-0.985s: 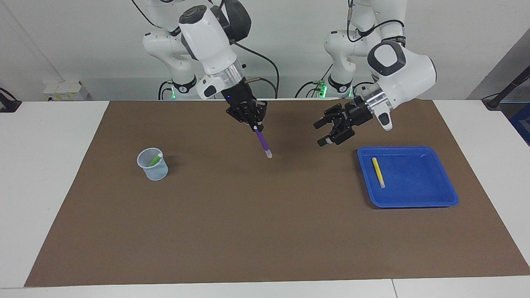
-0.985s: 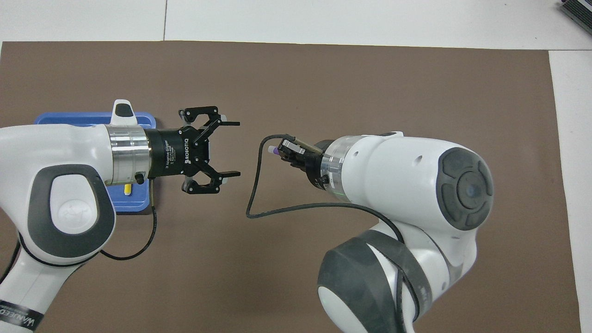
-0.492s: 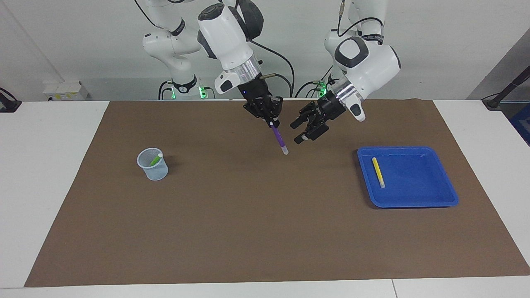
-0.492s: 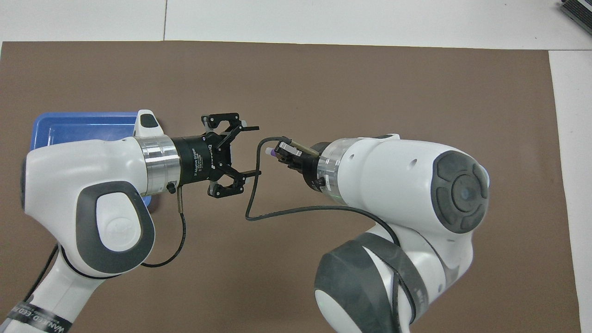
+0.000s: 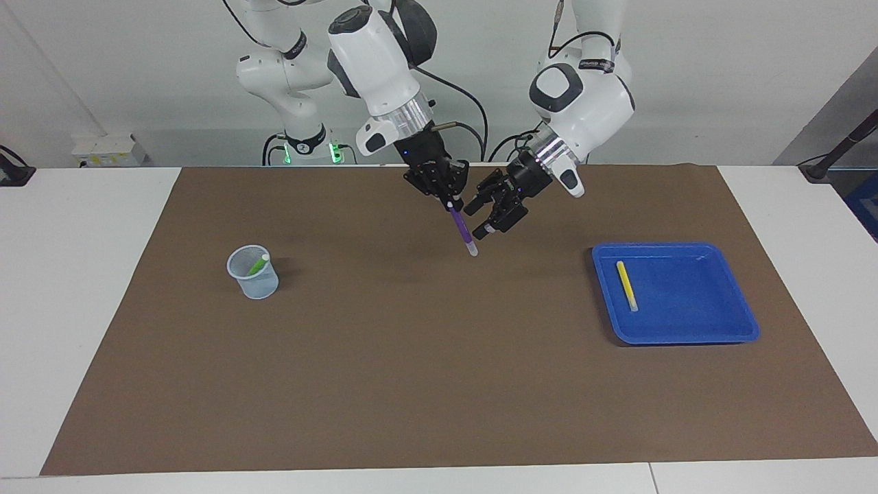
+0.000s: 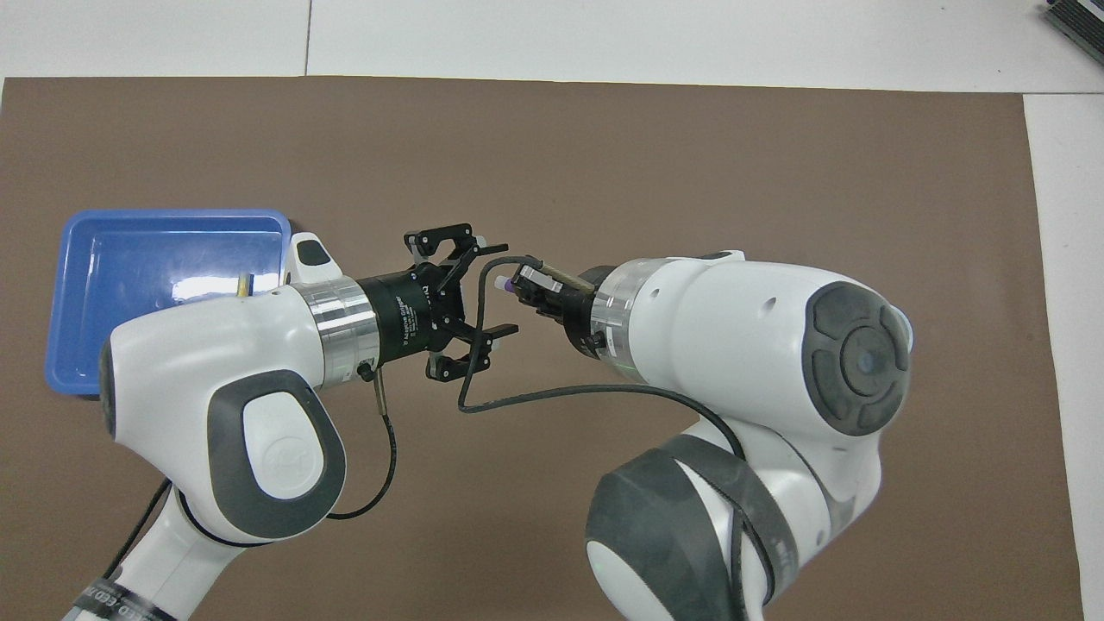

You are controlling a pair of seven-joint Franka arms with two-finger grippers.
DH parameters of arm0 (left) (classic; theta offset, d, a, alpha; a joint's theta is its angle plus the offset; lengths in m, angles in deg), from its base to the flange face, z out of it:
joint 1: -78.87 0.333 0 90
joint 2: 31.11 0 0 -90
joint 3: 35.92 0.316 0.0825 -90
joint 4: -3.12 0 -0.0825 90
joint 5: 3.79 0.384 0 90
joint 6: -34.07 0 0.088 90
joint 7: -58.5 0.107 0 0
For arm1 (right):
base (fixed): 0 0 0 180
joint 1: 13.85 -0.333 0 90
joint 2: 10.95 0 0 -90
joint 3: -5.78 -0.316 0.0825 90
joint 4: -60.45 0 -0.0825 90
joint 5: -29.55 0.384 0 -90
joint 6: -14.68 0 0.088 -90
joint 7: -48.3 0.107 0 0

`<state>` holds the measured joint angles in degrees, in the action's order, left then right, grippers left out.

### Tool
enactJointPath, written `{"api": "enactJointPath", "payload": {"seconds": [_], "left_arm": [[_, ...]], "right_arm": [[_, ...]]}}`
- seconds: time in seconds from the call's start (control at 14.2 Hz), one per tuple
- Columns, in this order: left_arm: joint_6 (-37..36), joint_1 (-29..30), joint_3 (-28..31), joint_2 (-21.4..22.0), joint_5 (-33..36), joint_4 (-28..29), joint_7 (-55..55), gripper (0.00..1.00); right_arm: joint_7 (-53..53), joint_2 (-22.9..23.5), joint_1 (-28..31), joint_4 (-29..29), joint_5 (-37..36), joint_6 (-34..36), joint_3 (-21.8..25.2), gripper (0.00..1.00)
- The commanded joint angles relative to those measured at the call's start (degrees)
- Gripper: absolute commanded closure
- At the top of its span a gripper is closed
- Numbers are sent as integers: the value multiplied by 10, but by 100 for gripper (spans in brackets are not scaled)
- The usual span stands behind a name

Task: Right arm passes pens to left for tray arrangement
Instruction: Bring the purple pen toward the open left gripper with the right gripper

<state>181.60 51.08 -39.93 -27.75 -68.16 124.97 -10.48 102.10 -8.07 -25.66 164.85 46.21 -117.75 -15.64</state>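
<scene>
My right gripper point(image 5: 449, 201) is shut on the purple pen point(image 5: 462, 231) and holds it slanted, pale tip down, in the air over the middle of the mat. Only the pen's tip point(image 6: 504, 281) shows in the overhead view. My left gripper point(image 5: 479, 219) is open beside the pen, one finger to each side of it and clear of it; it also shows in the overhead view point(image 6: 502, 288). The yellow pen point(image 5: 625, 285) lies in the blue tray point(image 5: 713, 322) toward the left arm's end. The green pen point(image 5: 258, 264) stands in the clear cup point(image 5: 254, 273).
A brown mat point(image 5: 411, 384) covers the white table. The tray point(image 6: 86, 379) is partly hidden by my left arm in the overhead view. A loose black cable point(image 6: 470, 379) loops from my right wrist over my left gripper's fingers.
My left gripper has swung from over the tray's edge toward the mat's middle, closing in on the purple pen. My right gripper moved toward it, then held still.
</scene>
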Motion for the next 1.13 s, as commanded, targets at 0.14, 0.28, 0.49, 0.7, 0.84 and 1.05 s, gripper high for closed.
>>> {"api": "enactJointPath", "payload": {"seconds": [0.14,0.28,0.49,0.7,0.84,1.05], "left_arm": [[58,-38,6,15,-31,26,-9,14],[58,-38,7,14,-32,26,-9,25],[58,-38,7,14,-32,25,-12,51],[58,-38,7,14,-32,25,-18,73],[58,-38,7,13,-32,24,-21,89],[60,-46,7,11,-31,21,-22,100]], "right_arm": [[3,-8,0,10,14,-4,0,100],[3,-8,0,10,14,-4,0,100],[3,-8,0,10,14,-4,0,100],[3,-7,0,10,14,-4,0,100],[3,-7,0,9,14,-4,1,100],[3,-7,1,9,14,-4,0,100]]}}
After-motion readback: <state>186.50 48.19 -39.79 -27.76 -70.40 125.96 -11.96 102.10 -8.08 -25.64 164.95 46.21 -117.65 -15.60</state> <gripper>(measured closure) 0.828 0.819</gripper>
